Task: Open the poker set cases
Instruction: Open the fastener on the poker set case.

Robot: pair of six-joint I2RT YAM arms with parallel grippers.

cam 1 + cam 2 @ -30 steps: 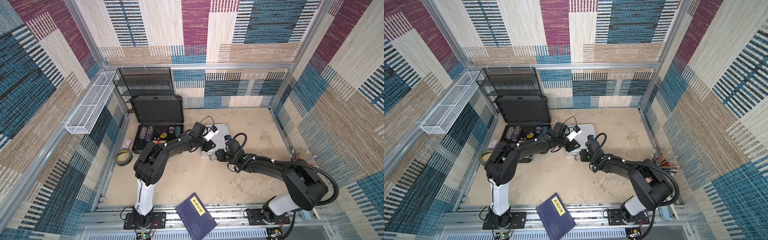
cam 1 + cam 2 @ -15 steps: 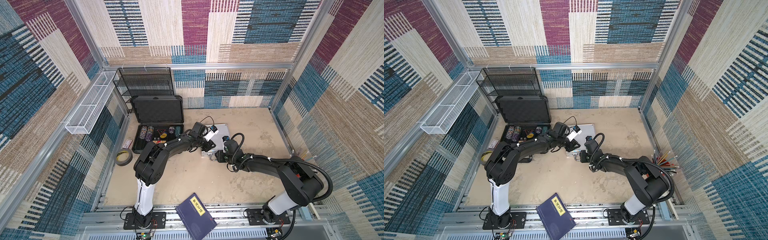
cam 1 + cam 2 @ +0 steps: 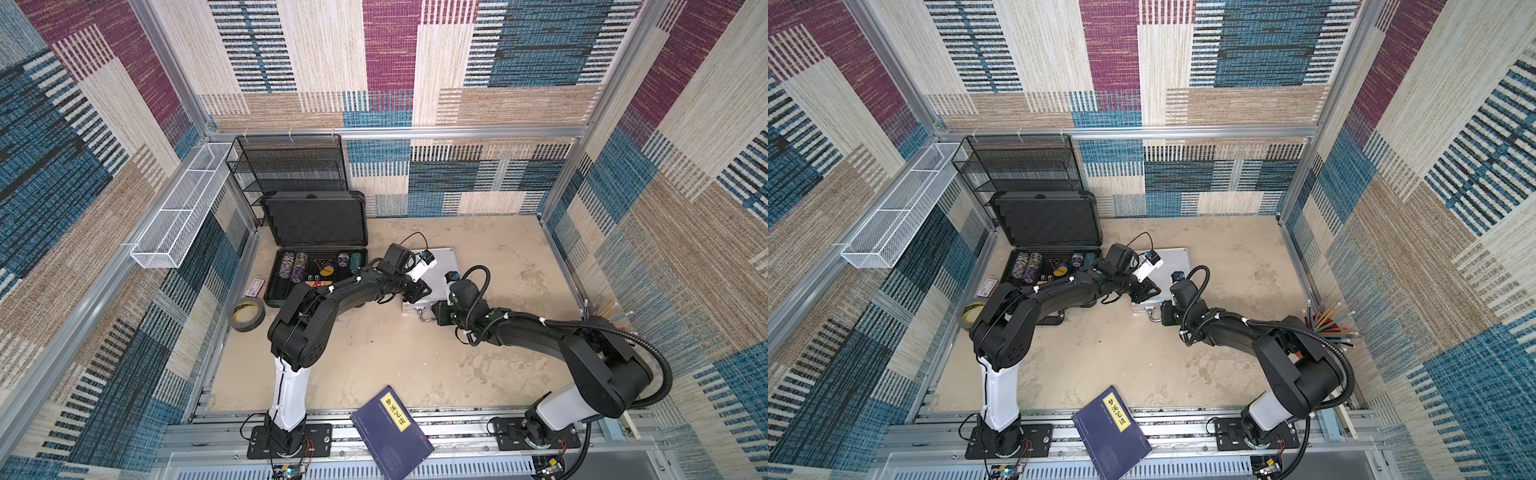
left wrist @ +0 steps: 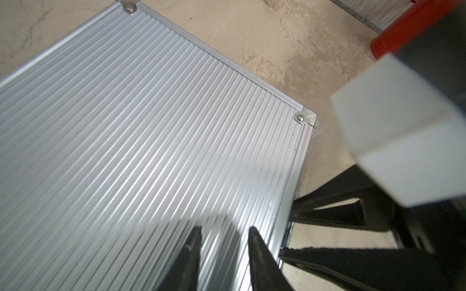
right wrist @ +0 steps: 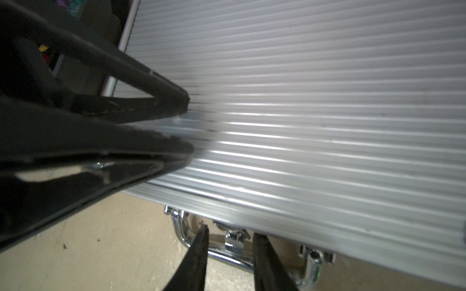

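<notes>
The dark case [image 3: 316,220] stands open at the back left of the counter [image 3: 415,353]. The silver case [image 3: 444,259] lies shut mid-counter. My left hand [image 4: 224,234] rests its tips on the lid near the front edge, jaws slightly apart, empty. My right hand [image 5: 230,233] straddles the latch [image 5: 234,241], jaws narrowly apart, apparently not clamped. My worry is that the right jaws slip off the slick chrome, or the left tips pin the lid when it should lift.
</notes>
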